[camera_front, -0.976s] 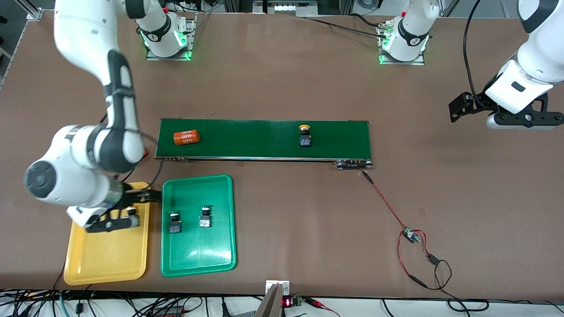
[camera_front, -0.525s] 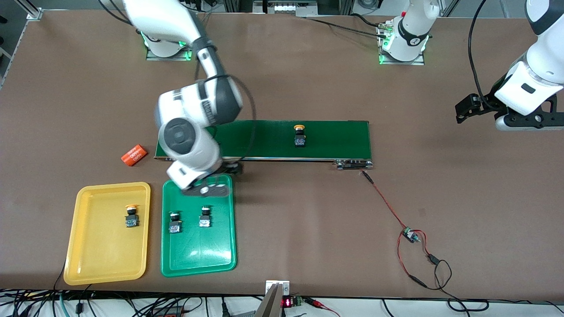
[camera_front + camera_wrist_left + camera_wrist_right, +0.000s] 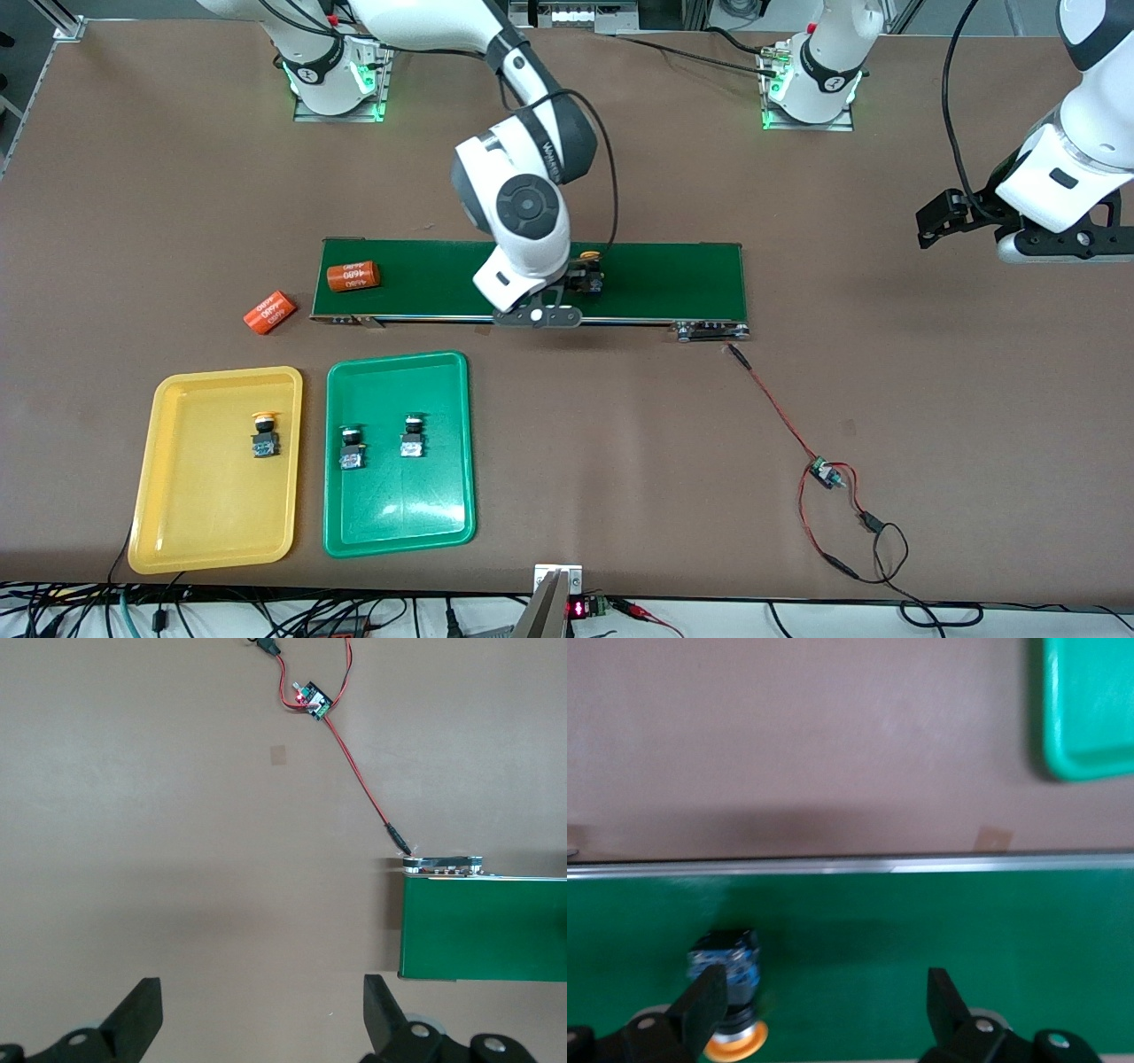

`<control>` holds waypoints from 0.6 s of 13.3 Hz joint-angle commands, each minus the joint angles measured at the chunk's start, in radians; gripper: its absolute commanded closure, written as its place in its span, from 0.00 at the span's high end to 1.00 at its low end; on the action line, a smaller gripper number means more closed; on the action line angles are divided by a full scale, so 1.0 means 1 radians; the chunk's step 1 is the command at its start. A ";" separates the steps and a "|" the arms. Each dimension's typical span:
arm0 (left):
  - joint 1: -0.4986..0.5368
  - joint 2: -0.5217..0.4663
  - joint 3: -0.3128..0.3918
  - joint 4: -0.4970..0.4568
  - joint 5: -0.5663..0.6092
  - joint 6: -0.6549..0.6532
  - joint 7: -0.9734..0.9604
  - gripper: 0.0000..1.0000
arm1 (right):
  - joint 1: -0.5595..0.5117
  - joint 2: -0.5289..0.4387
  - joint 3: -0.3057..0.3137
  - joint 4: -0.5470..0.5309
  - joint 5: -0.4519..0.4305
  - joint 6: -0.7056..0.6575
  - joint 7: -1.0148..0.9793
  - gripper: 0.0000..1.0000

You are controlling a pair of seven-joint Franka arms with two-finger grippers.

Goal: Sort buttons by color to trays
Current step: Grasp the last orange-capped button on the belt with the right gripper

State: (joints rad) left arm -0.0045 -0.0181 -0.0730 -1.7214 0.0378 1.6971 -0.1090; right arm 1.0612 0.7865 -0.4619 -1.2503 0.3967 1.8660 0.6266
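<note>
- A yellow-capped push-button switch with black-and-blue body (image 3: 591, 272) is seen lying on the long dark-green conveyor belt (image 3: 673, 279), beside one finger of the open right end effector (image 3: 819, 1010).
- The jaws are best centred on it before closing.
- The open left end effector (image 3: 261, 1023) is held waiting over the brown bench (image 3: 620, 177).

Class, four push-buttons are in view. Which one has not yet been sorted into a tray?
The yellow-capped button on the conveyor belt, under the open right gripper. The other three lie in trays: one in the yellow tray, two in the green tray.

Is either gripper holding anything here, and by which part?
Nothing is held. The right gripper hangs open over the dark-green conveyor belt, beside the yellow-capped push-button switch; the left gripper waits open above bare table.
</note>
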 commanded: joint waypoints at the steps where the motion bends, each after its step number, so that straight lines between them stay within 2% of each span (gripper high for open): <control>1: 0.005 0.013 -0.004 0.029 -0.009 -0.020 -0.003 1.00 | 0.048 -0.003 0.002 -0.035 0.013 0.004 0.067 1.00; 5: 0.005 0.012 -0.004 0.029 -0.009 -0.020 -0.003 1.00 | 0.086 0.020 0.005 -0.054 0.021 0.018 0.102 1.00; 8: 0.003 0.012 -0.010 0.029 -0.010 -0.020 -0.004 1.00 | 0.115 0.063 0.003 -0.066 0.019 0.082 0.165 1.00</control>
State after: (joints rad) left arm -0.0046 -0.0178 -0.0746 -1.7214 0.0377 1.6971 -0.1091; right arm 1.1558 0.8265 -0.4534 -1.3011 0.4021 1.9034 0.7502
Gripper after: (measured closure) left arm 0.000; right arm 0.000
